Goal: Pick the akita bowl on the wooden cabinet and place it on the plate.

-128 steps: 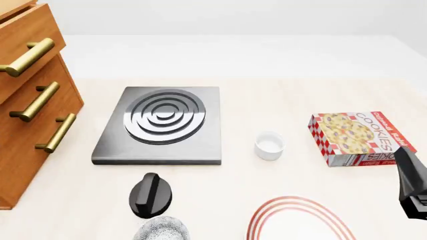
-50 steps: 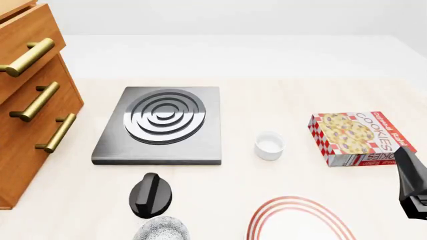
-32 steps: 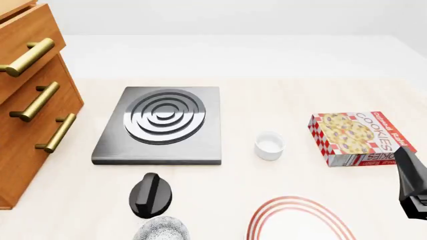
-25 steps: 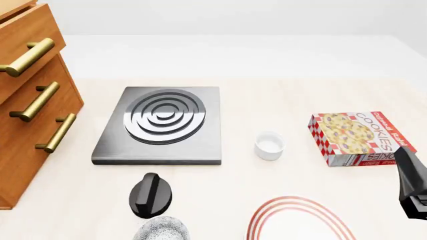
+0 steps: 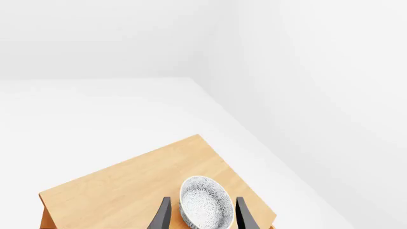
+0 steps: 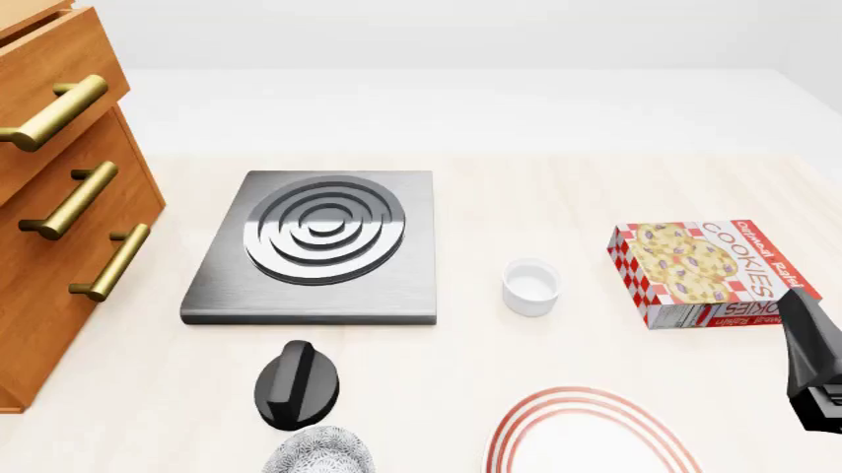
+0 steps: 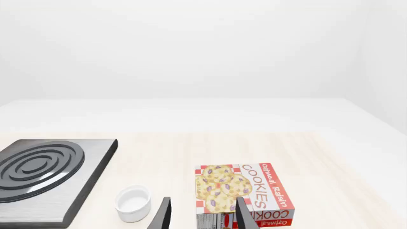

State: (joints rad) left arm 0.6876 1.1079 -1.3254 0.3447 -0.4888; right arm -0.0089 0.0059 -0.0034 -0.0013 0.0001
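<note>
Left gripper [image 5: 201,217]: seen in left wrist view only; fingers spread wide, one on each side of the akita bowl, no contact visible, nothing held.
Akita bowl [image 5: 205,202]: upright on top of the wooden cabinet [image 5: 121,191], near one corner of the top; speckled pattern visible inside and out.
Wooden cabinet, front view [image 6: 59,187]: at the left edge of the desk [image 6: 593,187]; three drawer fronts with brass bar handles [image 6: 75,199] visible; top surface out of frame.
Right gripper [image 7: 201,217]: fingers apart, nothing between them, hanging above the desk over the near end of the cookie box [image 7: 241,191]; in front view only a dark part of the arm shows at the right edge.
Plate [image 6: 593,439]: on the desk at the near edge, right of centre, partly cut off by the frame; nothing on the visible part.
Second speckled bowl [image 6: 318,451]: on the desk at the near edge, left of the plate, partly cut off.
Black knob [image 6: 298,384]: just beyond the second speckled bowl.
Burner [image 6: 319,244]: grey square, centre-left of the desk.
White cup [image 6: 530,286]: between burner and cookie box.
</note>
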